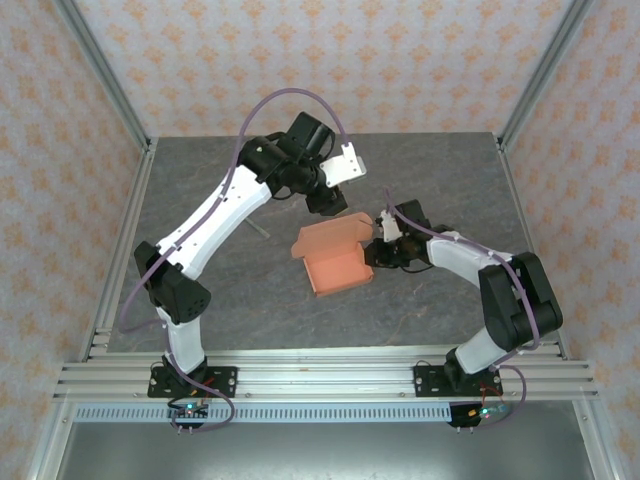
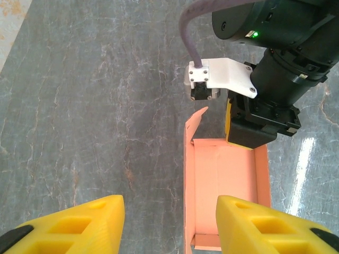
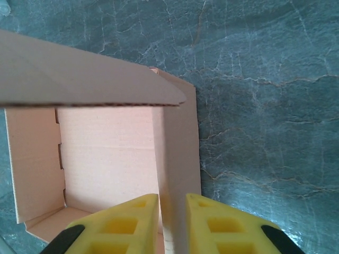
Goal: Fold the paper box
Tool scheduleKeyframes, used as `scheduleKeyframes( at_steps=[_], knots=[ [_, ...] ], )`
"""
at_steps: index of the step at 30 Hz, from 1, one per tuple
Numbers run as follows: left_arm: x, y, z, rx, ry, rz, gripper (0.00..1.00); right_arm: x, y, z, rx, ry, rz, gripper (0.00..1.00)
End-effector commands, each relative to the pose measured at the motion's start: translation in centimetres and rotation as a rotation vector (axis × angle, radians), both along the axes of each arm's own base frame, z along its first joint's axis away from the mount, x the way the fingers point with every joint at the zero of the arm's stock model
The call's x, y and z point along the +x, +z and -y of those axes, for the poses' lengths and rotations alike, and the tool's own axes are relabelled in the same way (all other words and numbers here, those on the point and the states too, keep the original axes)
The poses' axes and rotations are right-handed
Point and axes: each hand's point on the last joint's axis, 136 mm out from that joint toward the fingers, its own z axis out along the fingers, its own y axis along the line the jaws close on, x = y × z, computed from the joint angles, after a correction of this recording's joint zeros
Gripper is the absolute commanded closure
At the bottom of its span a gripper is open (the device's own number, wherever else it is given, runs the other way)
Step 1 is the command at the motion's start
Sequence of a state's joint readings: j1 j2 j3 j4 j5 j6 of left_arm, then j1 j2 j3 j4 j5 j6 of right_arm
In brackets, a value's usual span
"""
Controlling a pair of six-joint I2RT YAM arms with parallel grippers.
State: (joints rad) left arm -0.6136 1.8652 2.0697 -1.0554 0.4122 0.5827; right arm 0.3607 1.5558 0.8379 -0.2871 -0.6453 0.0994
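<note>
Lab test cell, aluminium frame (image 1: 320,375), patterned walls (image 1: 300,60), grey marbled tabletop (image 1: 430,170)

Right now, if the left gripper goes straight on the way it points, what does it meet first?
Probably the paper box: its side wall lies almost on the midline of the open left gripper. Depth is unclear; it might slip past onto the table.
</note>
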Motion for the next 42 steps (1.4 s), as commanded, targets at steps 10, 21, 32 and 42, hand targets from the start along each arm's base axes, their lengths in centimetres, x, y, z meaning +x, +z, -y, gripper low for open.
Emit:
scheduleKeyframes(
  at_steps=[10,21,32,42],
  knots=[
    [-0.6,1.3,-1.6,-0.012,0.080,0.053,0.51,0.7,-0.6,-0.3,-0.077,0.011,0.062,0.81],
    [-1.6,1.6,-3.5,-0.031,0.166,0.082,0.51,0.7,-0.8,1.3,-0.237,-0.047,0.127,0.87],
    [-2.4,1.2,-5.9,-0.025,0.263,0.111,0.51,0.4,-1.0,2.4,-0.500,-0.080,0.208,0.88],
    [-2.6,1.2,-7.6,-0.063,0.384,0.108,0.51,0.1,-1.4,2.3,-0.669,-0.068,0.235,0.88]
  ],
)
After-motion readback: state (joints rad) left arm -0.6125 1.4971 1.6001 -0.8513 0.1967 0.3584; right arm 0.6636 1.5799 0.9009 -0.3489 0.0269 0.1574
